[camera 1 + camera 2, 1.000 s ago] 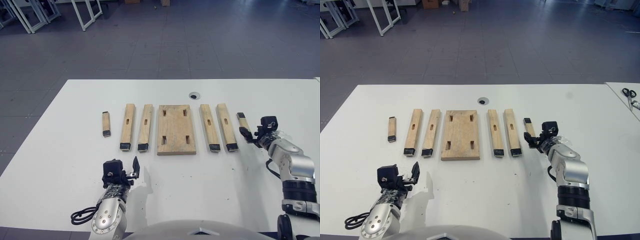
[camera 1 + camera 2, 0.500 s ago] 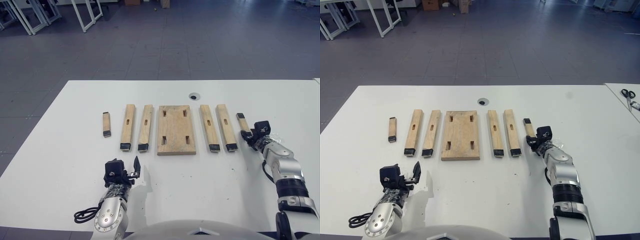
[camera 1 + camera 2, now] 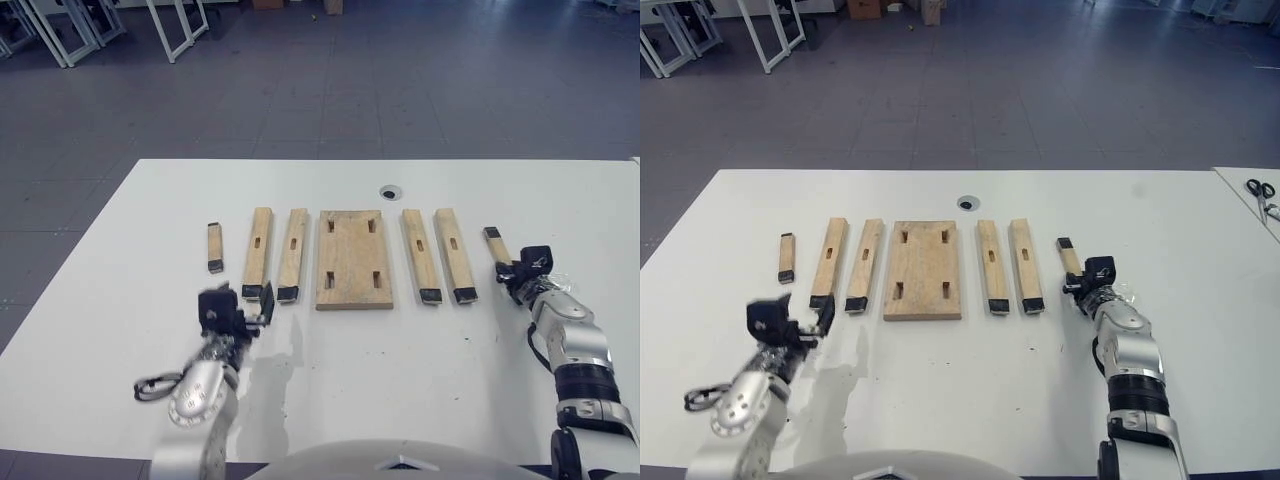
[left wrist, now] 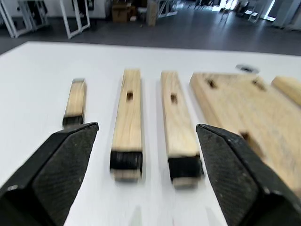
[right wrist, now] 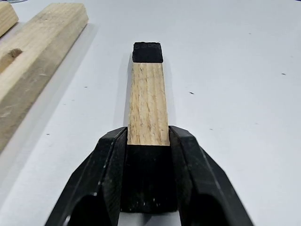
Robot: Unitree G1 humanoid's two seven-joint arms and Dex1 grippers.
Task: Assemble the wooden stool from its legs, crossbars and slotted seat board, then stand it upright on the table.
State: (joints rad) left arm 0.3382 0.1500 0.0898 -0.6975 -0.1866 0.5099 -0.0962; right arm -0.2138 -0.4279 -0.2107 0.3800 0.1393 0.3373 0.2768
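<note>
Start at your left; the short left crossbar [image 3: 213, 247] lies flat on the white table [image 3: 120, 300], all by itself; beside it lie the first leg [image 3: 258, 252] and the second leg [image 3: 291, 254], side by side but not touching, each with a slot on top and a black tip at the near end; your left pincer [image 3: 250, 308] sits low, just in front of those two black tips; its fingers [image 4: 61, 160] are spread wide and hold nothing, and in the left wrist view both legs lie ahead between them; in the middle lies the seat board [image 3: 353, 258], flat, with four slots and nothing in any of them; then come the third leg [image 3: 417, 254] and the fourth leg [image 3: 453, 254], side by side too; last is the right crossbar [image 3: 496, 247], a bit apart from the fourth leg; your right pincer [image 5: 148, 141] is pinching its near black end, one finger on each side, and the rest of the bar points away along the table; so how far are you? I think you are right at the start; no leg is in the seat board, no crossbar is in a leg, and nothing stands up; the one thing done is a hold on the right crossbar; nearly everything is left: fit crossbars into legs, push legs into the four slots, then stand the stool on its feet
</note>
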